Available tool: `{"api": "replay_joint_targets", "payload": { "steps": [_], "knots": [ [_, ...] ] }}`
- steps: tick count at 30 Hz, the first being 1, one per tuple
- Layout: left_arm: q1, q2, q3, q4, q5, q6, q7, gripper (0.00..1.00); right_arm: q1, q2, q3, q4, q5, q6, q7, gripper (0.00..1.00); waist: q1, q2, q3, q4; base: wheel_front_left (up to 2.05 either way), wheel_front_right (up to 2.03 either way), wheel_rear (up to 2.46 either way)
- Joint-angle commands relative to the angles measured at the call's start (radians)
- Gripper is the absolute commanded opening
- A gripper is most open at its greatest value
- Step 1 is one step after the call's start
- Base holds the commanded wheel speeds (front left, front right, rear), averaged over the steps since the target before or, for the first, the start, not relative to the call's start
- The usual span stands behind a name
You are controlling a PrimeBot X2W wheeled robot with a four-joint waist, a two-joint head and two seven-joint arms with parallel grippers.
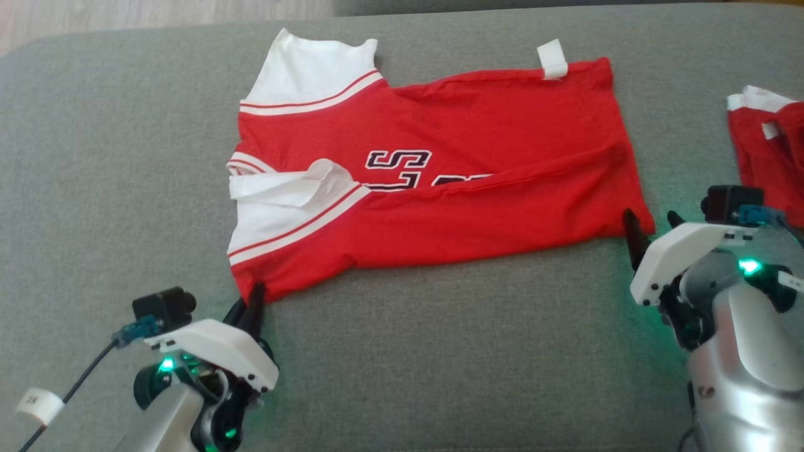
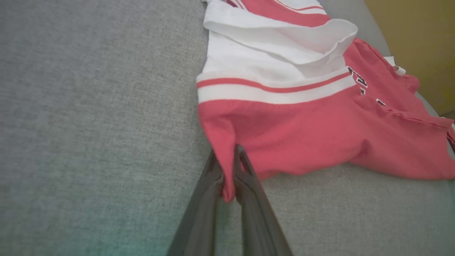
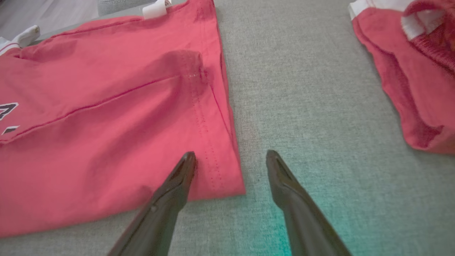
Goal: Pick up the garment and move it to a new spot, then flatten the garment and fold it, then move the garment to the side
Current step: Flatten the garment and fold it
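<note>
The garment [image 1: 452, 188], a red jersey with white sleeves and dark lettering, lies folded lengthwise on the grey cushion [image 1: 440, 351]. My left gripper [image 1: 253, 295] is shut on its near-left corner. In the left wrist view the red hem of the garment [image 2: 302, 131] is pinched between the fingers of my left gripper [image 2: 226, 153]. My right gripper [image 1: 650, 218] stands open at the near-right corner. In the right wrist view one finger of my right gripper [image 3: 231, 153] rests over the garment [image 3: 106, 124] and the other over bare cushion.
A second red and white garment [image 1: 766, 150] lies crumpled at the far right, also seen as a red bundle [image 3: 408, 71] in the right wrist view. Wooden floor [image 1: 125, 16] shows beyond the cushion's far-left edge. A yellow wall [image 2: 419, 42] stands behind.
</note>
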Motion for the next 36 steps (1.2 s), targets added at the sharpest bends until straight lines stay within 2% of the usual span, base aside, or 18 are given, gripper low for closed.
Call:
{"api": "replay_joint_targets", "payload": {
  "steps": [1, 3, 4, 5, 6, 7, 8, 9, 10, 15, 19, 20, 26, 29, 33, 34, 35, 36],
  "knots": [
    [-0.048, 0.017, 0.04, -0.018, 0.003, -0.005, -0.018, 0.0, -0.056, 0.011, 0.007, 0.003, -0.004, 0.007, -0.015, 1.0, -0.0001, 0.0, 0.006, 0.009, 0.0, 0.0, 0.0],
    [-0.055, 0.017, 0.04, -0.02, 0.007, -0.01, -0.029, 0.0, -0.069, 0.014, 0.003, 0.041, -0.003, 0.007, -0.021, 1.0, -0.0001, 0.0, 0.007, 0.015, 0.0, 0.0, 0.0],
    [-0.057, 0.017, 0.04, -0.021, 0.009, -0.012, -0.033, 0.0, -0.075, 0.015, 0.002, 0.06, 0.001, 0.007, -0.022, 0.65, -0.0001, 0.0, 0.007, 0.017, 0.0, 0.0, 0.0],
    [-0.058, 0.018, 0.041, -0.023, 0.01, -0.013, -0.037, 0.0, -0.079, 0.016, 0.003, 0.078, 0.004, 0.007, -0.022, 0.48, -0.0001, 0.0, 0.007, 0.019, 0.0, 0.0, 0.0],
    [-0.059, 0.019, 0.041, -0.026, 0.011, -0.014, -0.04, 0.0, -0.081, 0.017, 0.005, 0.096, 0.008, 0.007, -0.019, 0.35, -0.0001, 0.0, 0.006, 0.02, 0.0, 0.0, 0.0],
    [-0.059, 0.019, 0.041, -0.026, 0.011, -0.014, -0.04, 0.0, -0.081, 0.017, 0.005, 0.096, 0.008, 0.007, -0.019, 0.35, -0.0001, 0.0, 0.006, 0.02, 0.0, 0.0, 0.0],
    [-0.059, 0.021, 0.041, -0.029, 0.012, -0.015, -0.044, 0.0, -0.084, 0.018, 0.009, 0.112, 0.012, 0.007, -0.016, 0.28, -0.0001, 0.0, 0.004, 0.021, 0.0, 0.0, 0.0],
    [-0.059, 0.024, 0.041, -0.033, 0.016, -0.016, -0.048, 0.0, -0.086, 0.018, 0.012, 0.125, 0.017, 0.007, -0.017, 0.16, -0.0001, 0.0, 0.003, 0.021, 0.0, 0.0, 0.0],
    [-0.059, 0.028, 0.042, -0.038, 0.018, -0.017, -0.051, 0.0, -0.088, 0.019, 0.015, 0.135, 0.022, 0.007, -0.019, 0.0, -0.0001, 0.0, 0.0, 0.021, 0.0, 0.0, 0.0],
    [-0.051, 0.061, 0.043, -0.083, 0.039, -0.015, -0.068, 0.0, -0.097, 0.02, 0.015, 0.148, 0.045, 0.007, -0.073, 0.0, -0.0001, 0.0, -0.023, 0.014, 0.0, 0.0, 0.0],
    [-0.02, 0.108, 0.046, -0.167, 0.056, -0.01, -0.069, 0.0, -0.071, 0.02, 0.006, 0.106, 0.076, 0.007, -0.106, 0.0, -0.0001, 0.0, -0.05, 0.011, 0.0, 0.0, 0.0],
    [0.009, 0.14, 0.046, -0.224, 0.066, 0.002, -0.061, 0.0, -0.034, 0.02, 0.004, 0.066, 0.093, 0.007, -0.109, 0.0, -0.0001, 0.0, -0.064, 0.011, 0.0, 0.0, 0.0],
    [0.142, 0.219, 0.038, -0.423, 0.071, 0.057, -0.007, 0.0, 0.163, 0.021, 0.003, -0.125, 0.154, 0.007, -0.078, 0.0, -0.0001, 0.0, -0.088, 0.012, 0.0, 0.0, 0.0],
    [0.215, 0.236, 0.038, -0.487, 0.063, 0.092, 0.004, 0.0, 0.259, 0.021, 0.002, -0.22, 0.173, 0.007, -0.063, 0.0, -0.0001, 0.0, -0.087, 0.006, 0.0, 0.0, 0.0],
    [0.294, 0.229, 0.029, -0.507, 0.053, 0.118, -0.005, 0.0, 0.361, 0.021, 0.01, -0.298, 0.202, 0.007, -0.046, 0.0, -0.0001, 0.0, -0.084, -0.001, 0.0, 0.0, 0.0],
    [0.307, 0.224, 0.026, -0.502, 0.05, 0.121, -0.01, 0.0, 0.379, 0.021, 0.011, -0.309, 0.208, 0.007, -0.048, 0.13, -0.0001, 0.0, -0.085, -0.003, 0.0, 0.0, 0.0],
    [0.318, 0.218, 0.025, -0.495, 0.045, 0.122, -0.016, 0.0, 0.396, 0.021, 0.01, -0.317, 0.215, 0.007, -0.051, 0.3, -0.0001, 0.0, -0.085, -0.004, 0.0, 0.0, 0.0],
    [0.325, 0.213, 0.024, -0.487, 0.045, 0.124, -0.024, 0.18, 0.41, 0.021, 0.01, -0.323, 0.218, 0.007, -0.054, 0.99, -0.0001, 0.0, -0.087, -0.006, 0.0, 0.0, 0.0]
  ]
}}
